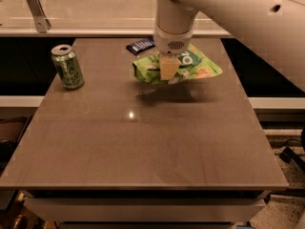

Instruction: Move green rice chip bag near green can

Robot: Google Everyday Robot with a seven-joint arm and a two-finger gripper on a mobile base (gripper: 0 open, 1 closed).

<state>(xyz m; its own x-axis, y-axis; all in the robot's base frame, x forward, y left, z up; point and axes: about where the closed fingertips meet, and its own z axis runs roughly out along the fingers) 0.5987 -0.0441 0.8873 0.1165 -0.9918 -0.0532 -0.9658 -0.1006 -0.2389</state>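
Downward-pointing on its white arm, the gripper (169, 68) hung over the far half of the desk (143, 147), a little right of the middle between the left and right edges. Its pale fingers were drawn together on the near edge of the green rice chip bag (202, 69), a flat, glossy light green snack packet with a dark round logo and orange chip pictures. The pinch looked narrow, as a thin, crinkly packet needs.

The bag was off the surface. A dark shadow (167, 95) lay on the desk below it, apart from the bag itself, and both ends of the packet spread sideways from the grip, the left end sagging slightly. Holding it clear of the desk seemed sensible, since a light foil bag dragged along would likely catch or fold.

The green can (67, 67), a small upright drink can with yellowish-green patterned sides and a silver top, stood near the far-left corner, close to the left edge and well apart from the bag. An open stretch of desk lay between them, so the carry looked only partly done and a leftward move remained.

A small dark blue wrapper (141, 45) lay at the far edge, just beyond the bag's left end. It sat behind the straight line to the can and seemed unlikely to interfere. The main risk I judged was setting the bag down so close that it tipped the can.
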